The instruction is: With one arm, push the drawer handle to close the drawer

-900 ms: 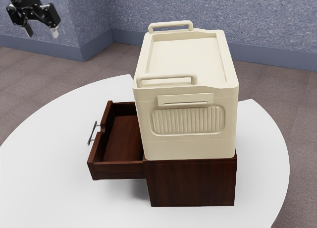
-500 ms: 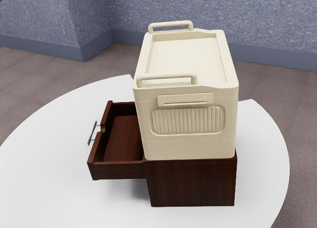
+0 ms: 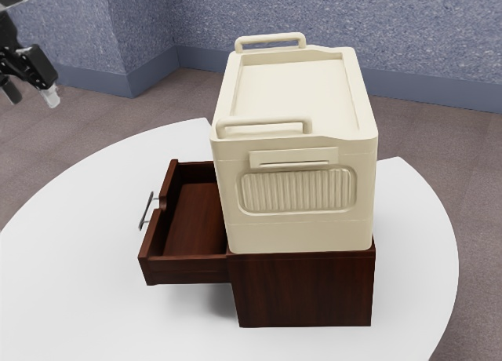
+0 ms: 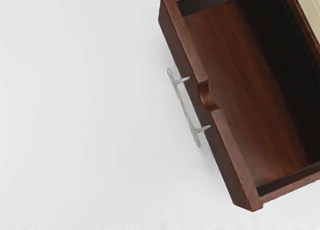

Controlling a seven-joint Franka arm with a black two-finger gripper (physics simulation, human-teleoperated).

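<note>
2 slim posts join the handle [image 4: 184, 107] to the front of the drawer [image 3: 192, 220], which stands well out from its cabinet [image 3: 304, 290]. In the exterior view the handle is left of centre, at about mid-height, with the drawer just to its right and the cabinet at lower centre. 1 cream box [image 3: 298, 234] sits on the cabinet, and the round white table [image 3: 70, 243] carries the lot.

The gripper [image 3: 30, 93] is at the upper left of the exterior view, well apart from the handle. I judge this to be step 1, the approach: no push is under way, and the whole closing stroke remains to be done.

The next move, as I see it, is to bring the hand down to the outer side of the handle, level with the bar, then press it toward the exterior view's right, straight along the drawer's travel. A push near the middle, between the 2 posts, should serve best; pressing at 1 end could make the drawer bind, and coming in too high could carry the hand over the bar.

As for the hand, its 2 fingers [image 3: 51, 96] stand widely parted, with nothing between them. It grasps nothing and touches neither handle nor drawer.
</note>
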